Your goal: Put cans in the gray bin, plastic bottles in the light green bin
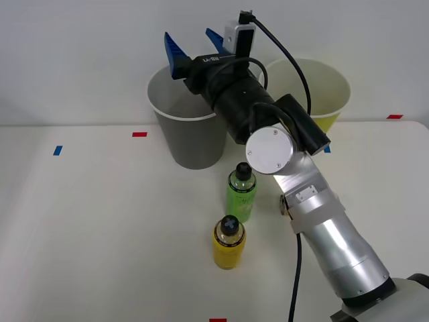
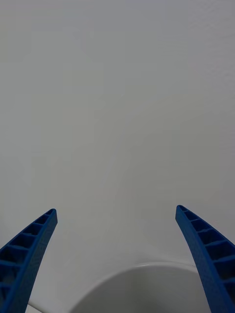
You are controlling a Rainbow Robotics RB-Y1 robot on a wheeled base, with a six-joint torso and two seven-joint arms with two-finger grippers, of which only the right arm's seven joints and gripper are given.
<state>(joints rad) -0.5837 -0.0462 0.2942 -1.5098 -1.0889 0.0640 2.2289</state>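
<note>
Currently my right tool (image 1: 196, 47) hangs wide and empty over the gray bin (image 1: 191, 144); retracting, my elbow could topple the green bottle (image 1: 241, 193) mid-bench.

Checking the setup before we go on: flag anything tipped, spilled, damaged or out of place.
An orange can lies tipped on its side right of the green bottle. The bright green plastic bottle and yellow plastic bottle stand upright with black caps on. The tall gray bin and yellow-green bin stand upright. The right gripper, blue fingers open, hovers above the gray bin.
</note>
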